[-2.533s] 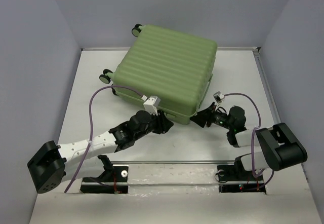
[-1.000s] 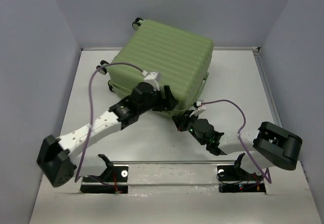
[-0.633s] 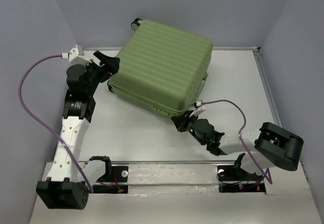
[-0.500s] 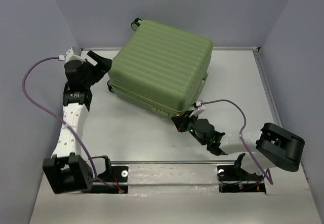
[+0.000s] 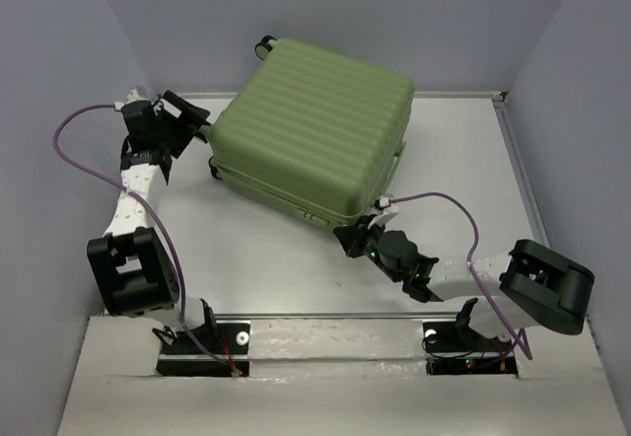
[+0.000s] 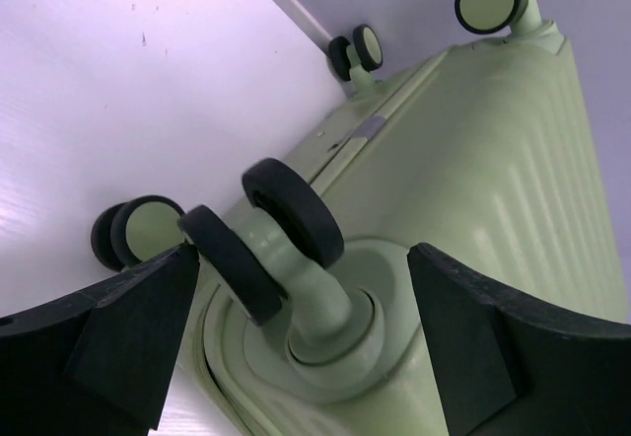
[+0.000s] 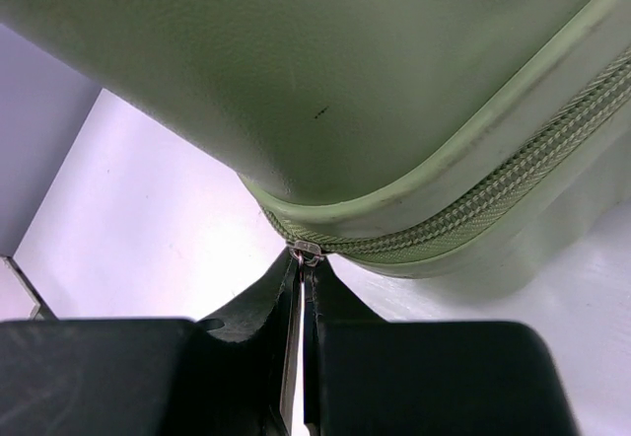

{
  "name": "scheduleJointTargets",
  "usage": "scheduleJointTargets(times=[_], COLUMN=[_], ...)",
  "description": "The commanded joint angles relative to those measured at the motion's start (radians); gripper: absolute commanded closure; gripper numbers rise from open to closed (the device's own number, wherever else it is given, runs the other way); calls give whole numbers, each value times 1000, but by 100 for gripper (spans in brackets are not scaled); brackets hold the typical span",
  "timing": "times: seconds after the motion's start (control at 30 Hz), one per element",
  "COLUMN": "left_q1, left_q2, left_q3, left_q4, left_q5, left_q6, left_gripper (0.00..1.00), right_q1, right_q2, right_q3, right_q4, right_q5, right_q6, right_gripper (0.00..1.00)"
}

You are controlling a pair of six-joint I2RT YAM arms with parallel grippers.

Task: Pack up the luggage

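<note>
The luggage (image 5: 315,130) lies flat and closed on the table, its ribbed light-green shell facing up. My left gripper (image 5: 193,118) is open at its left corner. In the left wrist view its fingers (image 6: 108,347) straddle a black-and-green caster wheel (image 6: 286,214) without touching it. My right gripper (image 5: 349,234) is at the near corner of the luggage. There it is shut on the metal zipper pull (image 7: 307,254), which hangs from the green zipper track (image 7: 473,204).
The grey table (image 5: 256,249) is walled on the left, back and right. Purple cables (image 5: 444,204) loop from both wrists. Other caster wheels (image 6: 133,234) show along the luggage's left side, and one (image 5: 265,43) sticks up at the back.
My left arm has swung from the luggage's near edge out to its left wheel corner, and its jaws have opened fully. The right gripper has moved left to the near corner and shut, and the luggage has shifted slightly.
</note>
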Motion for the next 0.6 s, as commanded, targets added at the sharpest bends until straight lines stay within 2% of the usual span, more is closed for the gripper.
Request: scheduleJointTargets(times=[0.0,0.33,0.57], left_q1=[8,8,8], left_q2=[31,82,91], left_q3=[52,27,-15], left_q4=[83,195,289], left_q5=[49,85,93], left_q6=[-22,-111,-180], left_gripper=[1,2,15], right_q1=[17,17,17], right_q2=[-25,-42,-28], right_q3=[7,18,30], right_q4=[13,-30,-43], right_q5=[-85,-87,-94], right_q6=[-12,-23,-23], right_gripper=[93,93,93])
